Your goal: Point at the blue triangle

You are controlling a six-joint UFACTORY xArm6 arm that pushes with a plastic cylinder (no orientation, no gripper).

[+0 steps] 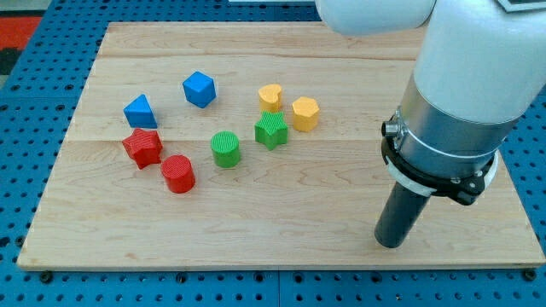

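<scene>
The arm's upper body (465, 60) is cut off by the frame's top and right edges, and its bulk hides the upper right part of the surface (281, 230). There is no gripper on this arm, so nothing is held; it ends in a dark rod whose tip (390, 245) rests on the wooden surface in the lower right of the frame, well apart from every block.

The blue triangle (140, 112) lies in the upper left part of the frame, far from the tip. Just below it sits the red star (142, 147), and lower right of that the red cylinder (178, 174). The blue cube (199, 89) stands to the upper right of the triangle.

Nearer the frame's middle, a green cylinder (226, 148) sits left of a green star (271, 130). The yellow heart (270, 96) is just above the green star, seemingly touching it, and a yellow hexagon (304, 113) is just beside the star on its right. This middle cluster lies between the tip and the blue triangle. A blue pegboard (34, 128) surrounds the surface.
</scene>
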